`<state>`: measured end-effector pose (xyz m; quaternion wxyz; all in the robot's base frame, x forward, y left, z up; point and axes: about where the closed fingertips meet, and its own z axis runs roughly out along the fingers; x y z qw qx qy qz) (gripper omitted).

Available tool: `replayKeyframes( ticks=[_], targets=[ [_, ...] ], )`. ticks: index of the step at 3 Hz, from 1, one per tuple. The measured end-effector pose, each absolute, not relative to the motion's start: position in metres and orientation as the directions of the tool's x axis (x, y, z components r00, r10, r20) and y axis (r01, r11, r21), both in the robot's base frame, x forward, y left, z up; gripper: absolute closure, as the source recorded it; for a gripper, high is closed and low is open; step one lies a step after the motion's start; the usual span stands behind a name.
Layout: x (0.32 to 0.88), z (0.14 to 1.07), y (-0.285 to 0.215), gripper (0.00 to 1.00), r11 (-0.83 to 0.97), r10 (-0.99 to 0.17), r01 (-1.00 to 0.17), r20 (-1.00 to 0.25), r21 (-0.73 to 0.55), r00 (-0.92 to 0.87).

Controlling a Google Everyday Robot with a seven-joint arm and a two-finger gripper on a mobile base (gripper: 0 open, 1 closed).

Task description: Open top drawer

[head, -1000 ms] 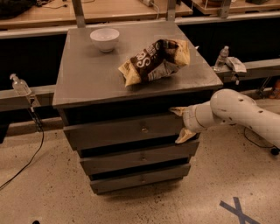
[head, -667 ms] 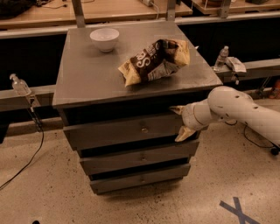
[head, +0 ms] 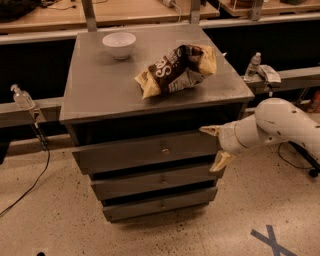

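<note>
Speckled pale flooring (head: pixel 55 220) is seen around a grey metal cabinet (head: pixel 100 90), behind which a long wooden bench (head: pixel 55 15) is set. On the cabinet's flat top a white bowl (head: pixel 119 44) is placed near the back edge, and a crumpled brown and yellow snack bag (head: pixel 175 70) is laid well apart from it, toward the right. The top drawer (head: pixel 130 155) is found directly under the cabinet's top, above two narrower drawers, with a small round knob (head: pixel 164 149) at the middle of its front panel. The gripper (head: pixel 216 146) is held at the right end of that panel, carried by a white arm (head: pixel 280 125) reaching in from the right. Its fingers (head: pixel 210 131) are spread wide, one by the panel's upper edge and one by its lower edge, and nothing is clasped between them. A blue tape cross (head: pixel 272 240) is marked on the floor at lower right.
</note>
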<state>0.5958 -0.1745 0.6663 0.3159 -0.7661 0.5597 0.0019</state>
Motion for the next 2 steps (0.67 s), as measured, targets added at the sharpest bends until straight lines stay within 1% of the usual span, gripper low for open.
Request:
replayKeyframes(
  ticks=[1,2],
  targets=[
    [0.5334,0.6693,-0.1864,0.23,-0.169,-0.851,-0.897,-0.398,-0.409,0.342],
    [0.5354,0.6772,-0.1832,0.23,-0.171,-0.856,-0.890,-0.383,-0.423,0.346]
  ],
)
